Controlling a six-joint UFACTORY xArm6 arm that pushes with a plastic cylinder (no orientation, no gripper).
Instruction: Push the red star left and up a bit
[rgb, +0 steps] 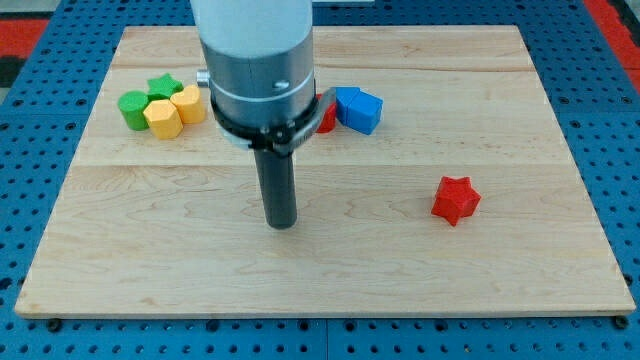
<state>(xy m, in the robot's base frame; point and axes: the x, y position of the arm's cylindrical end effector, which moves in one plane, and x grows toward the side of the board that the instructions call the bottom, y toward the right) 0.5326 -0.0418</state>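
Observation:
The red star (456, 199) lies on the wooden board (500, 270) at the view's right, a little below the middle. My tip (283, 224) rests on the board near the centre, well to the left of the red star and slightly lower. Open wood lies between them. The arm's grey body covers the board's top middle.
A blue block (357, 108) sits right of the arm, with a red block (327, 118) partly hidden behind the arm. At the top left cluster a green star (163, 86), a green block (132, 108) and two yellow blocks (163, 118) (189, 103).

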